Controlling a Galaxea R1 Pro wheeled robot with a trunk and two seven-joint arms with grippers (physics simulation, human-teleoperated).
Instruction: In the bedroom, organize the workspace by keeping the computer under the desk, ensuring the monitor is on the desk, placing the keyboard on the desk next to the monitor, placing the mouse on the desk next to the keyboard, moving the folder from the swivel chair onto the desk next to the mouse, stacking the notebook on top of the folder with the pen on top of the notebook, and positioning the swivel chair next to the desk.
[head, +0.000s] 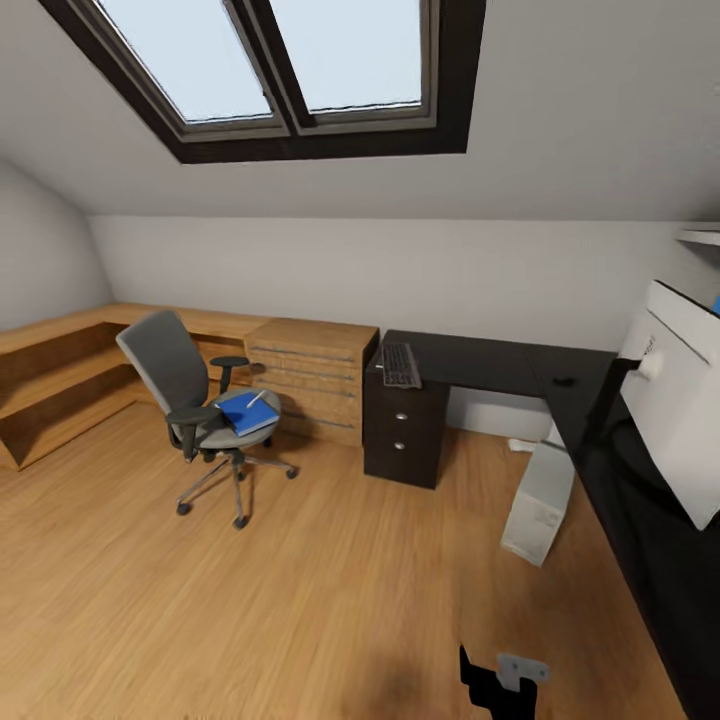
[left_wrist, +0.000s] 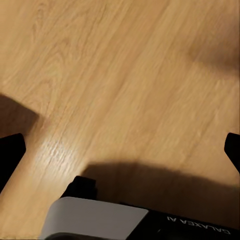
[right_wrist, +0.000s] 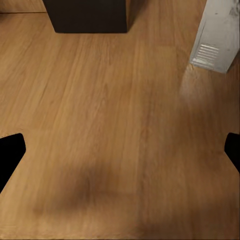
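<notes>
head view: swivel chair (head: 195, 405) at left centre carries the blue folder (head: 247, 413); black desk (head: 500, 358) at right, keyboard (head: 400, 364) on it. left wrist view: fingers (left_wrist: 11, 155) spread over floor (left_wrist: 120, 85). right wrist view: fingers (right_wrist: 11, 152) spread; computer (right_wrist: 217, 35) upper right. folder far ahead-left, nearer the left arm.

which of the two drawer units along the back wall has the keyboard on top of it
The black drawer unit, under the left end of the black desk, carries the keyboard. The light wooden drawer unit to its left has nothing on top.
</notes>
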